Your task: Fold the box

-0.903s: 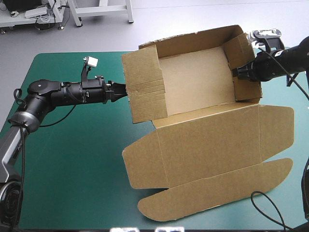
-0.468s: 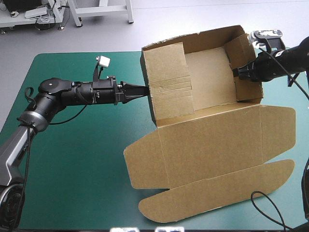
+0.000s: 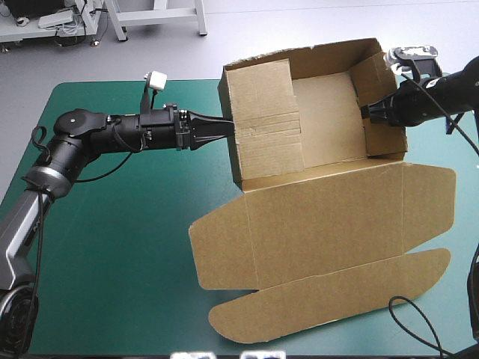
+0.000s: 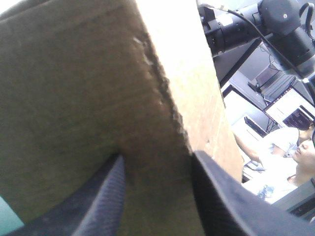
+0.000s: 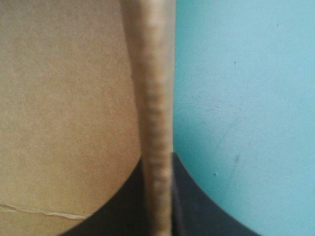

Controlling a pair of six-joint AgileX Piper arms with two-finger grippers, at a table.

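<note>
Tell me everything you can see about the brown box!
The box is one cut sheet of brown board, half built. Its far part is an open tray with raised walls; the lid and a rounded flap lie flat on the teal-green cover, nearer the robot. The left end effector is open at the left wall, which leans inward, and the right end effector pinches the right wall.

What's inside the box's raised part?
Only bare floor shows inside the box. The flap beside the open left pincer leans inward, hiding the floor under it. The right pincer grips the opposite wall.
</note>
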